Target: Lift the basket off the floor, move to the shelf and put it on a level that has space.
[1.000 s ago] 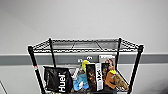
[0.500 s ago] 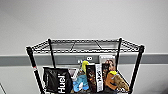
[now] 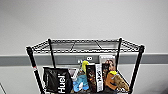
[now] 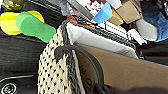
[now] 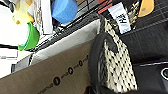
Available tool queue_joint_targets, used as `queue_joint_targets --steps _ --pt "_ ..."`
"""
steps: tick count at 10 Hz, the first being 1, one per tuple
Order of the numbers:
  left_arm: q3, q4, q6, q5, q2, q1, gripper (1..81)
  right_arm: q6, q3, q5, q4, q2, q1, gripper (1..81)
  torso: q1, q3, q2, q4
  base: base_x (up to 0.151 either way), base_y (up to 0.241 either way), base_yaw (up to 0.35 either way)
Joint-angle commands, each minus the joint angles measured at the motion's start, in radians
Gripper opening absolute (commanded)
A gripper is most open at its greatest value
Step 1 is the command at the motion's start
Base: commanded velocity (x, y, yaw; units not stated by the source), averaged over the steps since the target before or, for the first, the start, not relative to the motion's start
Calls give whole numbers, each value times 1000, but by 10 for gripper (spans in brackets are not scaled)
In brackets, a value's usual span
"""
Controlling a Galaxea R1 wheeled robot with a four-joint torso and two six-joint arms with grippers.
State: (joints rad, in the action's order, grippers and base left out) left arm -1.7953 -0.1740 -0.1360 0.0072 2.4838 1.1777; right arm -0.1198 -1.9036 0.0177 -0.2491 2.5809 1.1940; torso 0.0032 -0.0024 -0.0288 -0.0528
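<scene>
The shelf (image 3: pixel 32 65) stands straight ahead against a pale wall. Its top level (image 3: pixel 85 45), a black wire grid with a low rim, carries nothing. The tier below is packed with goods. The cream woven basket (image 4: pixel 53 72) with dark dots and a dark rim hangs close to the rack's goods, with a brown cardboard sheet (image 4: pixel 125 70) inside it. One dark handle (image 4: pixel 92 62) arches toward my left gripper (image 4: pixel 100 88), which is shut on it. On the other end of the basket (image 5: pixel 117 65), the second handle (image 5: pixel 96 57) runs into my right gripper (image 5: pixel 93 88), also shut on it.
The lower tier holds a black Huel bag (image 3: pixel 57 81), a blue bottle (image 3: pixel 80 83), upright boxes (image 3: pixel 96 76) and snack packs (image 3: pixel 116 81). A grey rail (image 3: pixel 155 58) runs along the wall behind. Green and yellow pieces (image 4: pixel 35 25) and a blue block (image 5: pixel 63 10) lie near the basket.
The whole head picture has shifted slightly downward, so the camera has moved a little; the rack itself and its goods stand as before.
</scene>
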Motion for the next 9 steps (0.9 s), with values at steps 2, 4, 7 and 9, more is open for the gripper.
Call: queue_joint_targets --steps 2,4,7,9 --pt "284 51 -5 -24 -121 -108 10 -14 290 -15 27 -118 -122 10 0 0 0 0 0 0 0" --pt "341 51 -4 -52 -161 -108 10 -14 331 -16 27 -146 -132 10 0 0 0 0 0 0 0" --pt "453 62 -5 -102 -249 -109 10 -15 425 -18 27 -206 -165 10 0 0 0 0 0 0 0" --pt "510 65 -5 -121 -293 -114 10 -15 498 -16 25 -245 -194 10 0 0 0 0 0 0 0"
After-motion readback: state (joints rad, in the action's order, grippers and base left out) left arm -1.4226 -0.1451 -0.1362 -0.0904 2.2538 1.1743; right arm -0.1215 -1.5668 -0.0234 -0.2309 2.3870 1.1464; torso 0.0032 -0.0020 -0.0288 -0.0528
